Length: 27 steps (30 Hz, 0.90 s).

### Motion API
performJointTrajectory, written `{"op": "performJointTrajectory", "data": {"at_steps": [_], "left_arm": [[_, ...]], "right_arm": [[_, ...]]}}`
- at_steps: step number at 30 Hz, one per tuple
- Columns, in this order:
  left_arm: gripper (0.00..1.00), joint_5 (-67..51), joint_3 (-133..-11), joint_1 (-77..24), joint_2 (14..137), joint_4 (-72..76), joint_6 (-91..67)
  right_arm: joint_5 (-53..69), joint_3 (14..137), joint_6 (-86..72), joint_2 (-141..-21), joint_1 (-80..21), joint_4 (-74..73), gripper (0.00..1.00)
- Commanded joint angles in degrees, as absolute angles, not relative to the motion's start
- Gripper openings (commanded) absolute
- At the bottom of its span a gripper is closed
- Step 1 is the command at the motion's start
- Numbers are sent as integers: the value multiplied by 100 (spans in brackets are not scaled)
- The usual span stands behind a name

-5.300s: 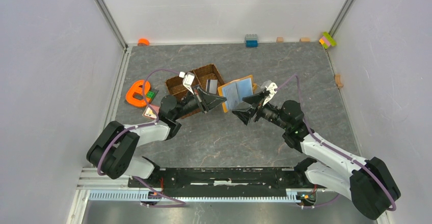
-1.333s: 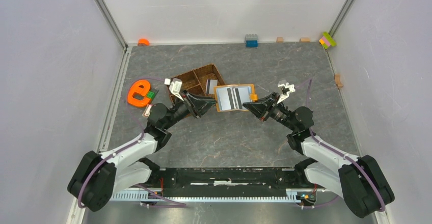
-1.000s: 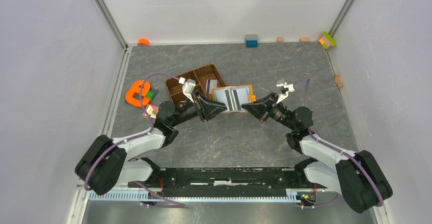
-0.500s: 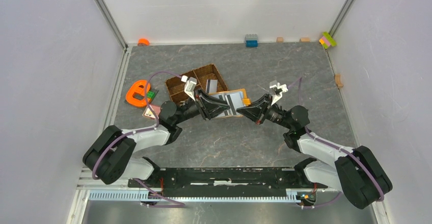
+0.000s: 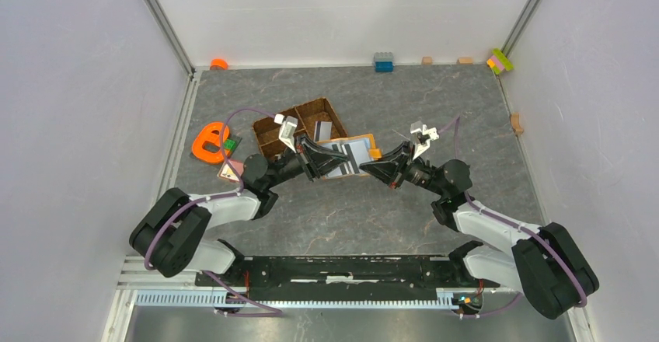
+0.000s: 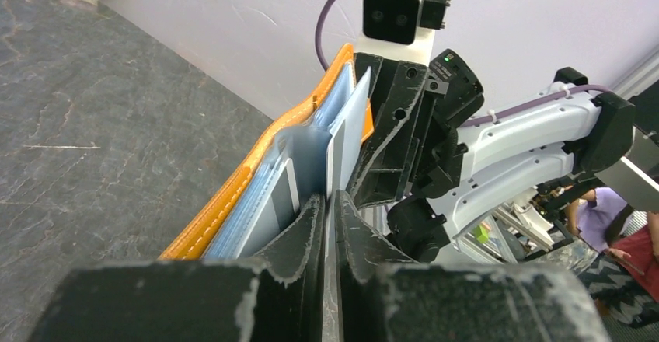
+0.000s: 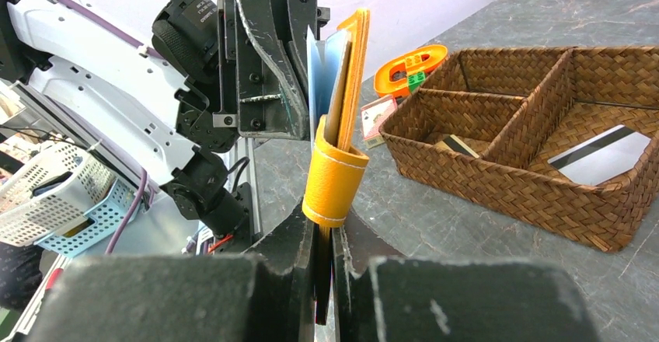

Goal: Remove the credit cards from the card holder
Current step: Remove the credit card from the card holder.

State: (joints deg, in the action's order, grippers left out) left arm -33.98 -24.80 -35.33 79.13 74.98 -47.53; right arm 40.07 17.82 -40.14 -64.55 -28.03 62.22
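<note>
Grey marbled table, filling top view. Brown woven tray, upper centre-left; pale credit card flat in right compartment. Left gripper, lower centre of left wrist view, clenched on edge of another credit card standing in slot. Right gripper, lower centre of right wrist view, clamped on orange edge of card holder. Card holder open, upright on edge, mid-frame between both grippers, just right of tray.

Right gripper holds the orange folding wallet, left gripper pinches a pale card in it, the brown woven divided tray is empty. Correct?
The brown woven divided tray is not empty: the right wrist view shows a flat grey card in one compartment. Otherwise right.
</note>
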Motion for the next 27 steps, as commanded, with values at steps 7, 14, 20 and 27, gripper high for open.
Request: {"op": "performJointTrajectory", "data": {"at_steps": [7, 14, 20, 27], "left_arm": [[9, -4116, -2602, -3567, 8069, 8893, -5443], [16, -4178, -2601, -3525, 8052, 8904, -5508], [16, -4393, -2760, -3524, 8215, 8912, -5678], [17, -4438, -2788, -3533, 8242, 8905, -5669]], "right_arm": [[3899, 1924, -3972, -6405, -2835, 6250, 10], [3799, 1843, -3942, -6280, -2734, 6179, 8], [4002, 1939, -4013, -6475, -2742, 6283, 9], [4209, 2044, -4126, -6697, -2781, 6430, 10]]}}
